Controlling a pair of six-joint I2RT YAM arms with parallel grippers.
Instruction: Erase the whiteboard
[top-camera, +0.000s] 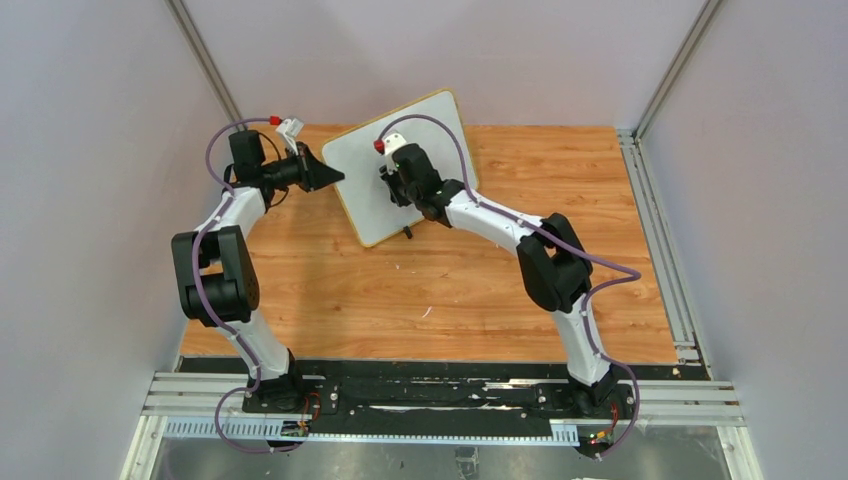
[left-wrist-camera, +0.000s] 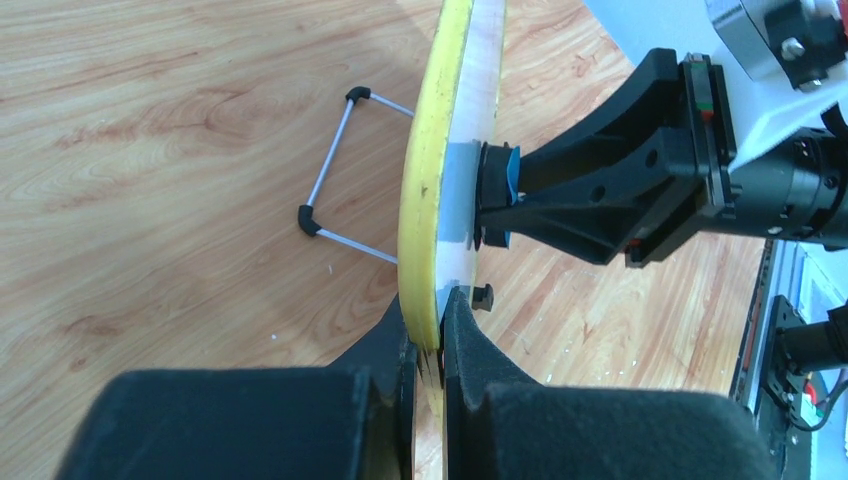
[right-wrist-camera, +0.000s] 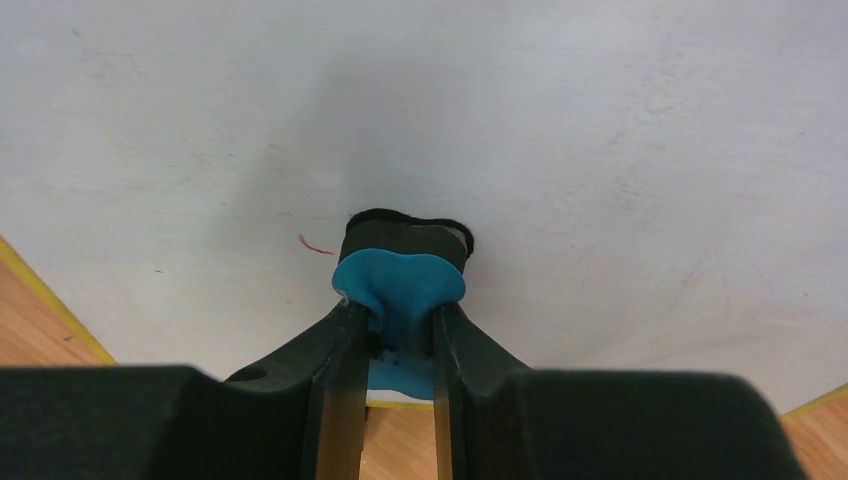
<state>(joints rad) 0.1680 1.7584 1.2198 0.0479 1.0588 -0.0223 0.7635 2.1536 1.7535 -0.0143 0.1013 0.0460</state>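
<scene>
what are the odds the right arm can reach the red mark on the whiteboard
Probably yes: the red mark lies right beside the eraser that the right gripper presses on the whiteboard, with only bare board between them.

The left arm (top-camera: 215, 275) rises from the near edge with its elbow bent out toward the left edge and its wrist level near the far left corner. The left gripper (left-wrist-camera: 440, 310) is clamped on the whiteboard (top-camera: 365, 160) rim. The right arm (top-camera: 550, 265) stretches toward the far edge, and the right gripper (right-wrist-camera: 397, 310) pinches a blue eraser (right-wrist-camera: 400, 280) against the board
</scene>
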